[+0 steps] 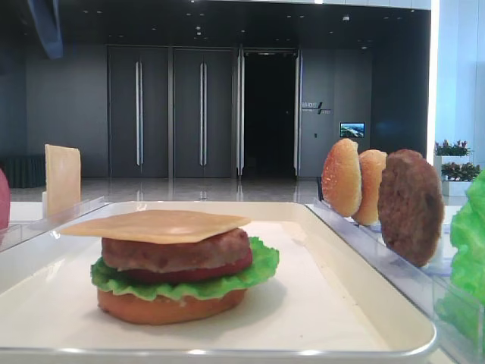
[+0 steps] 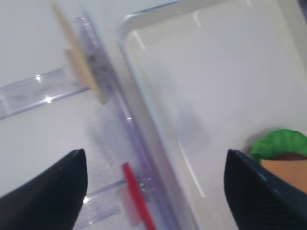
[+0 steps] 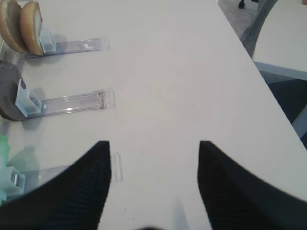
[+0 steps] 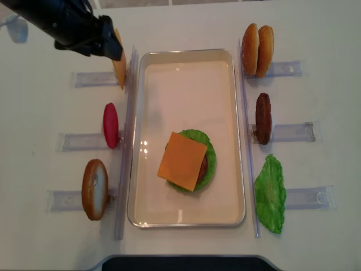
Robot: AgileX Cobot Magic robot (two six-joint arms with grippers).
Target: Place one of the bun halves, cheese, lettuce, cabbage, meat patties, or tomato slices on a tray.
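My two dark fingers are hanging wide apart and empty at the frame's bottom corners, and I am judging the upright cheese, upper left beside the tray, thin, stiff, best pinched by its top edge.

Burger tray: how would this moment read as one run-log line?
tray: stack topped with cheese slice | left gripper: open, empty, over tray's left rim | right gripper: open, empty, above bare table

Left gripper's jaws seemingly wide apart, right's only part open
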